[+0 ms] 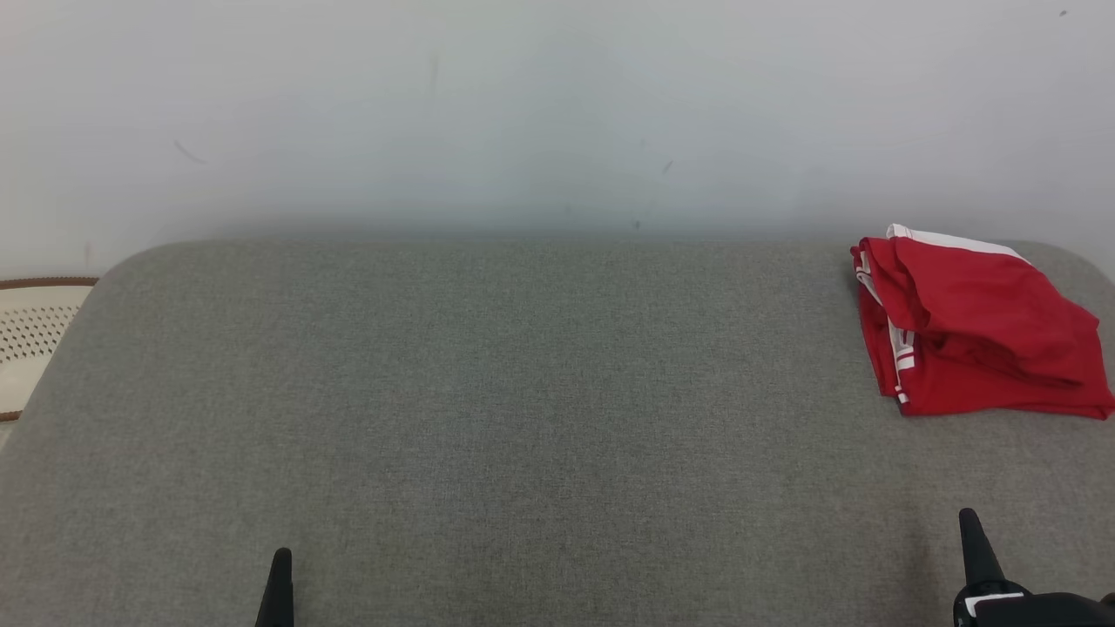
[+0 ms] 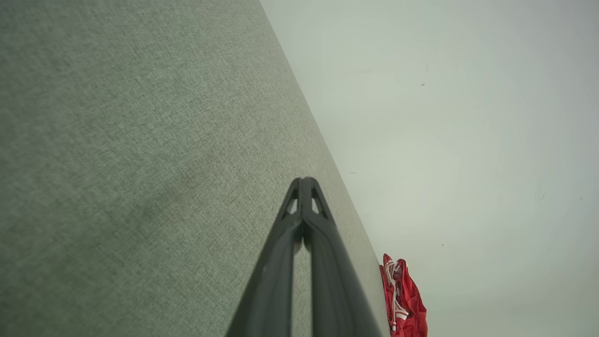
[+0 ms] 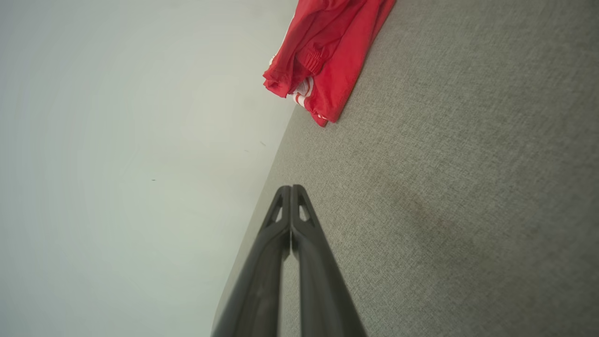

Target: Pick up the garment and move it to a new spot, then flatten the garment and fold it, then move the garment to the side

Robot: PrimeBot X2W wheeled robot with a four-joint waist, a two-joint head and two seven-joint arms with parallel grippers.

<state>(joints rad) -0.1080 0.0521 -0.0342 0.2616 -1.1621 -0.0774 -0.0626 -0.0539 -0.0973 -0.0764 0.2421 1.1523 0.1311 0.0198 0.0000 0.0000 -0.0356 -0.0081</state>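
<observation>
**A:** What does the garment (image 1: 980, 335) look like?

**B:** It is bright red with white stripes along one edge, and it is folded into a compact, slightly rumpled bundle of several layers. The right wrist view shows a gathered elastic band inside the folds.

**A:** Where does it lie?

**B:** It is straight ahead of the right gripper (image 1: 969, 518) and well apart from it, on a grey woven surface (image 1: 523, 392). It sits at the surface's far edge, beside a pale wall (image 1: 557, 113). From the left gripper (image 1: 280, 557) it is far off to the right and ahead.

**A:** How do the grippers stand?

**B:** Each has its two dark fingers pressed together tip to tip, with nothing between them. Both hang low over bare grey fabric and neither touches the garment.

**A:** Is there anything else?

**B:** Far to the left of the left gripper, past the surface's rounded corner, there is a cream perforated item (image 1: 35, 335) with a brown rim. I cannot tell what it is.
</observation>
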